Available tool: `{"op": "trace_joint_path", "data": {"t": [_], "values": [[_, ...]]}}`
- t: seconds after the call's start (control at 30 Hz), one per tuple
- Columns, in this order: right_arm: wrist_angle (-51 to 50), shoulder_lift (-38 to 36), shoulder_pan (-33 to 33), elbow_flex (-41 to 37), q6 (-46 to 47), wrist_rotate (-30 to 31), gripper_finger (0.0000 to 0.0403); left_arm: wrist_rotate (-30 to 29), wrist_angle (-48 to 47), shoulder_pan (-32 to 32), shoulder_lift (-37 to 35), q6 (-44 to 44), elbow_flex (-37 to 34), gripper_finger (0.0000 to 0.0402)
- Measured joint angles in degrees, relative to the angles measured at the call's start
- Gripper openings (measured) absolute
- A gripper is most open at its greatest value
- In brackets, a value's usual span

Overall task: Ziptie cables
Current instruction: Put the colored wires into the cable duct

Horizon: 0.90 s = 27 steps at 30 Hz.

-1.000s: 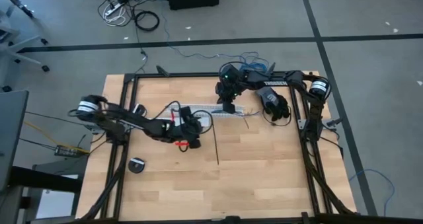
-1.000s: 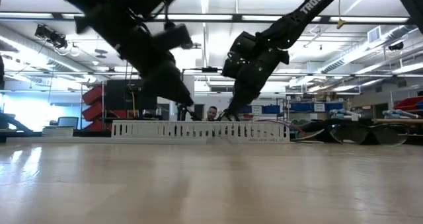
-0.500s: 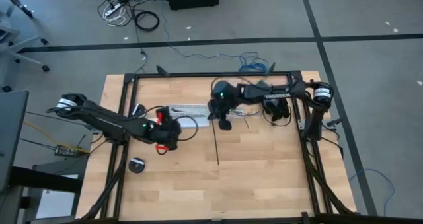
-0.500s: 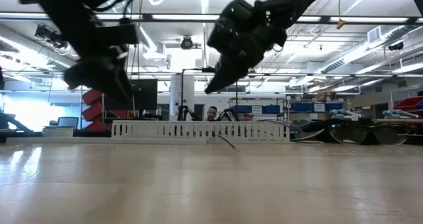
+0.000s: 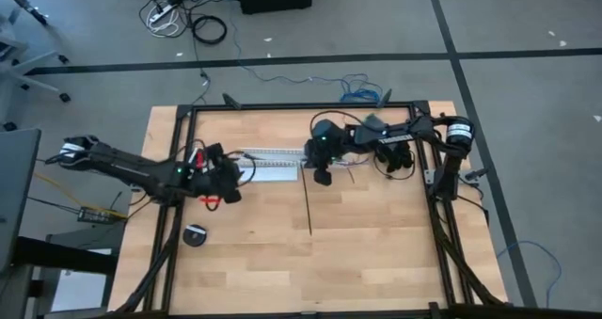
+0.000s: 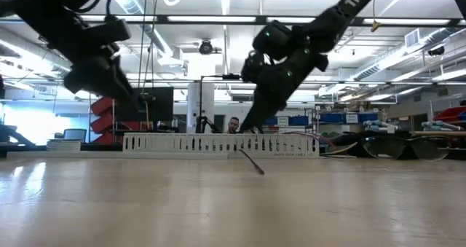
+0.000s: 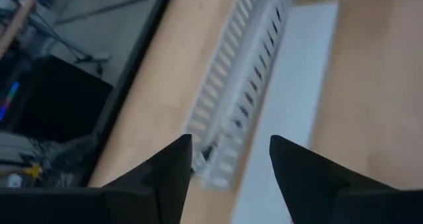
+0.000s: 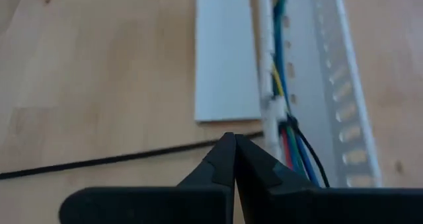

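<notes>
The white slotted channel [image 5: 273, 155] lies along the table's far side with a flat white strip [image 5: 275, 173] beside it. The cables [image 8: 285, 121], blue, green and red wires, run inside the channel. The ziptie [image 5: 308, 206] is a thin black strip lying on the wood, running from beside the channel toward the near edge. My right gripper [image 5: 320, 176] is shut and hovers just above the ziptie's far end [image 8: 198, 148], clear of the table in the low view. My left gripper [image 5: 224, 175] stands open, left of the channel's left end [image 7: 218, 164].
A small black round object [image 5: 195, 235] lies near the table's left rail. Thick black cords [image 5: 392, 156] are bunched at the far right. A black frame [image 5: 282, 106] borders the table. Bare wood spreads over the near half.
My left gripper has drawn back from the channel's middle toward the table's left edge, staying open. My right gripper has left the channel, risen, moved toward the near edge, then come down over the ziptie's far end, staying shut.
</notes>
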Motion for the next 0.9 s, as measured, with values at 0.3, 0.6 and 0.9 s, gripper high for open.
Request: {"op": "trace_joint_path", "data": {"t": [0.3,0.6,0.9], "values": [[-1.9,-11.6,0.4,-7.2,4.0,-0.2,0.0002,3.9,4.3,8.6,0.3,7.4,0.0,0.0198],[-9.9,-23.6,6.8,-18.8,15.3,12.0,0.0001,6.8,6.4,10.0,0.3,8.3,0.0,0.0198],[-10.4,-29.5,8.7,-21.5,12.8,29.9,0.004,7.5,8.3,10.0,0.3,9.1,0.0,0.0198]]}}
